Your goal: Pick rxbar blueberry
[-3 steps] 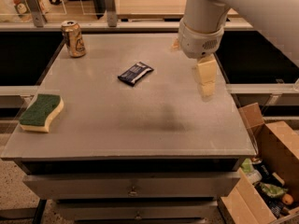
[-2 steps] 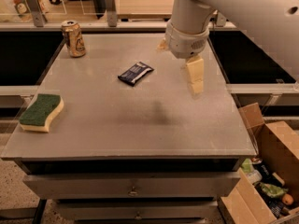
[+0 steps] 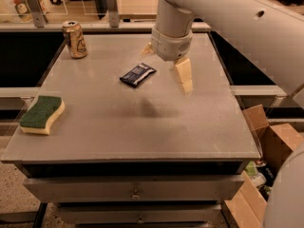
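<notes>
Grey table (image 3: 142, 137) held the rxbar blueberry (image 3: 137, 74) flat, just beside and below the gripper (image 3: 166, 68) on its can (image 3: 75, 39) side, fingers apart; bar looked light, thin, slippery-wrapped, best pinched across its narrow width mid-length.

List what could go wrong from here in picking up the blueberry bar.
1. The rxbar blueberry lies flat on the table, so the fingers might scrape the top or push it along instead of gripping.
2. The tool, open, hovers beside the bar, not over it; descending off-centre might catch only a wrapper corner and drop it.
</notes>
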You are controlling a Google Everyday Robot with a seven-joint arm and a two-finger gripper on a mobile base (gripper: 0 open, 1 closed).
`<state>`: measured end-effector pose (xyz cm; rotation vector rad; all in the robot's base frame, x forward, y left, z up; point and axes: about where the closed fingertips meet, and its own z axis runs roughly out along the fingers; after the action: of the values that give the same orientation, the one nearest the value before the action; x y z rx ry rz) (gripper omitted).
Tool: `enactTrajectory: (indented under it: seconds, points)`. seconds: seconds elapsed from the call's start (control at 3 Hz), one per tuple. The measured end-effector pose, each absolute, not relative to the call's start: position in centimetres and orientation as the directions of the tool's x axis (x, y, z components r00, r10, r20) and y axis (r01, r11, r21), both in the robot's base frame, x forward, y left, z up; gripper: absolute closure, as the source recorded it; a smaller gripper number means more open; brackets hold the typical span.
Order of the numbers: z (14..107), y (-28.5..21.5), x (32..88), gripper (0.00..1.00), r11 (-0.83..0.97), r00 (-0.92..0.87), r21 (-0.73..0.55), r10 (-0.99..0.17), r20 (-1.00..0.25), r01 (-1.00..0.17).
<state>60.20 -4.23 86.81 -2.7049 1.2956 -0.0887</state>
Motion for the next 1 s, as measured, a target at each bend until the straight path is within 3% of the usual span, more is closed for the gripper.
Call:
enactTrajectory:
  seconds: [1.0]
  points:
    - [84.6,-0.9,63.6,0.00,-0.698,0.702,-0.142,-0.712,0.034,-0.702]
